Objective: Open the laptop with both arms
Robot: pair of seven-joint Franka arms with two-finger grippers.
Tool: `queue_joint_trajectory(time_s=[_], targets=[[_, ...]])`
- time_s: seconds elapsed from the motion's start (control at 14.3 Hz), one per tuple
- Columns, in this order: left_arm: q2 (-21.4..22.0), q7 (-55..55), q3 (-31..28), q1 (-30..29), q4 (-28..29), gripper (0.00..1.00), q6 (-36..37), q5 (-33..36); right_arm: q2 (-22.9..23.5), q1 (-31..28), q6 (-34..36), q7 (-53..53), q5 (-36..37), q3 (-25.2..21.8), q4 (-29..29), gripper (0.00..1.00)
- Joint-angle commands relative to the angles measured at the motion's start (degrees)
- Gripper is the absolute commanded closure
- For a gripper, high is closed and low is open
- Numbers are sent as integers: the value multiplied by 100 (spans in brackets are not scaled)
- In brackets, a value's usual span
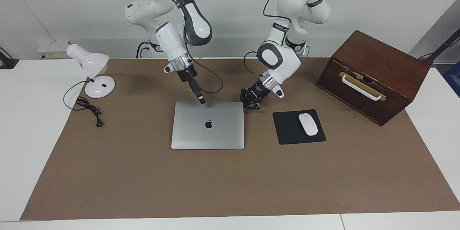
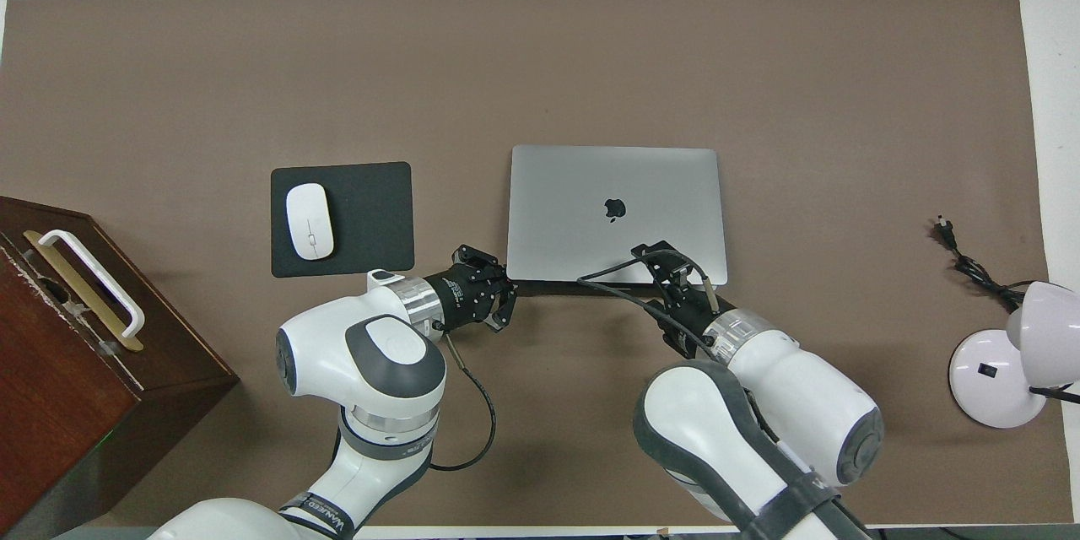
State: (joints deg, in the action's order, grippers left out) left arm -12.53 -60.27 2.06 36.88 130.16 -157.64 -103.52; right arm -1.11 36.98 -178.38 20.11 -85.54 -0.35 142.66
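Observation:
The slim silver-grey laptop (image 1: 207, 125) (image 2: 616, 211) lies closed and flat on the brown mat, its dark logo facing up. My right gripper (image 1: 202, 100) (image 2: 656, 257) points steeply down with its tip on the laptop's edge nearest the robots, fingers wide open. My left gripper (image 1: 248, 105) (image 2: 509, 291) sits low at the mat, shut, against the laptop's corner nearest the robots on the mouse pad's side. Nothing shows between either pair of fingers.
A black mouse pad (image 1: 298, 126) with a white mouse (image 1: 308, 124) lies beside the laptop toward the left arm's end. A dark wooden box (image 1: 373, 75) with a white handle stands past it. A white desk lamp (image 1: 94, 68) and its cord (image 1: 88, 109) sit at the right arm's end.

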Motion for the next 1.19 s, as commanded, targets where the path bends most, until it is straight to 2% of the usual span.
queue_joint_trajectory(time_s=[0.0,0.63,1.12], targets=[[-232,331,-56,126,-114,100,-118,-265,85,-146,102,-69,-129,18,-151,0],[-241,525,-56,135,-105,100,-127,-520,568,-419,225,-289,-120,9,-669,0],[-241,534,-56,135,-105,100,-127,-564,569,-358,190,-271,-129,18,-731,0]])
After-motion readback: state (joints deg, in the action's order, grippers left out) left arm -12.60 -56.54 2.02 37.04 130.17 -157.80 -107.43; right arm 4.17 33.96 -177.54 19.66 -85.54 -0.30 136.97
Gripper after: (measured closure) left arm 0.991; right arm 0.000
